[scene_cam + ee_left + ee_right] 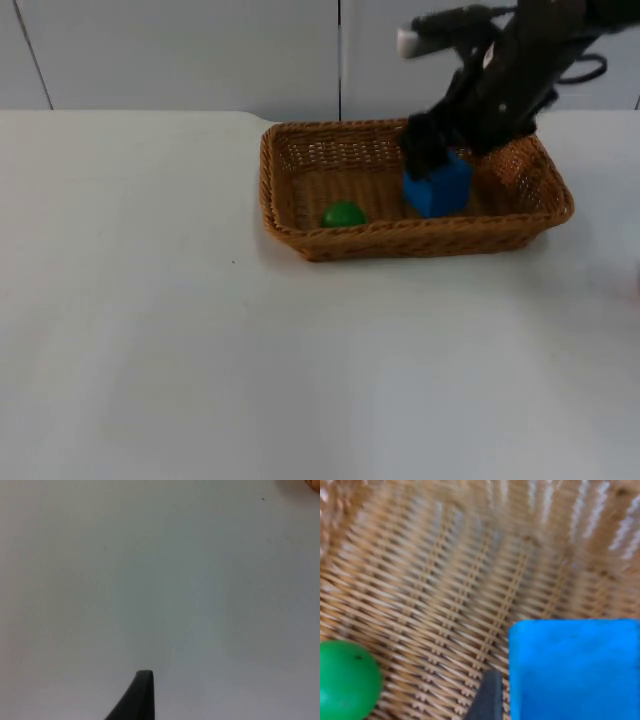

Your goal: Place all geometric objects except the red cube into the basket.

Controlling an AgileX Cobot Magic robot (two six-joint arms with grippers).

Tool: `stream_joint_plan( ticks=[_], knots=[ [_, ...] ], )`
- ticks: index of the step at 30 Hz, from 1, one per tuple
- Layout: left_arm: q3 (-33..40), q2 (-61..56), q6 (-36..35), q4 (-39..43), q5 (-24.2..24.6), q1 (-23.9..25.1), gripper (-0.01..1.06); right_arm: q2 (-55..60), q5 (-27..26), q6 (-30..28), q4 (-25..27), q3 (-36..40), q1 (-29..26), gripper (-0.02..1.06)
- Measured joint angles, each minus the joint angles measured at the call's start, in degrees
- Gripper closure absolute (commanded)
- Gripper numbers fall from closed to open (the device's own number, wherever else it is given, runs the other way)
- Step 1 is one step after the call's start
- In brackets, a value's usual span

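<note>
Top view: right gripper [428,160] seemingly has let go of blue block [440,190] in basket [400,240].

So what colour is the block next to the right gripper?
Blue block, seen best in the right wrist view.

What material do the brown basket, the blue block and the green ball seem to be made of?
Brown woven basket: wicker or rattan look, visible plaited strands. Blue block, at the right gripper: smooth and matte, maybe plastic or painted wood. Green ball: smooth, slight sheen, probably plastic. The left gripper waits over the white table.
</note>
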Motion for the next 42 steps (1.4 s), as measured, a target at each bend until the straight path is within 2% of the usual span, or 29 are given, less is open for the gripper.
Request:
stream_joint_plan(
  ticks=[3,9,12,15,17,18,21,23,27,28,33,34,38,42],
  knots=[
    [0.00,0.00,0.00,0.00,-0.12,0.00,0.00,-3.44,1.86,0.11,0.00,0.00,0.00,0.31],
    [0.00,0.00,0.00,0.00,-0.57,0.00,0.00,-18.71,11.04,0.11,0.00,0.00,0.00,0.31],
    [0.00,0.00,0.00,0.00,-0.61,0.00,0.00,-23.63,12.50,0.11,0.38,0.43,0.00,0.31],
    [0.00,0.00,0.23,0.00,-0.73,0.00,0.00,-31.51,12.65,0.11,0.38,4.52,0.00,0.31],
    [0.00,0.00,0.23,0.00,-0.73,0.00,0.00,-34.22,12.54,0.11,0.38,6.22,0.00,0.24],
    [0.00,0.00,0.23,0.00,-0.73,0.00,0.00,-36.97,12.09,0.11,0.38,8.49,0.00,0.24],
    [0.00,-0.25,0.23,0.00,-0.73,0.00,0.00,-44.64,10.35,0.11,0.38,16.17,0.00,-0.01],
    [0.00,-0.66,0.23,0.00,-0.73,0.00,0.00,-47.39,9.87,0.11,0.38,18.52,0.00,-0.01],
    [0.00,-4.88,0.41,0.00,-0.61,0.00,0.00,-58.32,8.89,0.11,0.38,29.83,0.00,-0.01],
    [0.00,-4.88,0.41,0.00,-0.61,0.00,0.00,-58.32,8.89,0.11,0.38,29.83,0.00,-0.01],
    [0.00,-14.58,0.47,-0.73,1.46,0.00,0.00,-72.48,7.83,0.11,0.49,42.76,0.00,-0.01],
    [0.00,-14.58,0.47,-0.73,1.46,0.00,0.00,-72.48,7.83,0.11,0.49,42.76,0.00,-0.01],
    [0.00,-22.72,0.60,-1.34,2.17,0.00,0.00,-84.41,7.48,0.11,0.49,52.22,0.00,-0.01],
    [0.00,-28.35,0.83,-1.08,3.98,0.00,0.00,-92.84,7.48,0.11,0.49,58.18,0.00,-0.01]
  ],
)
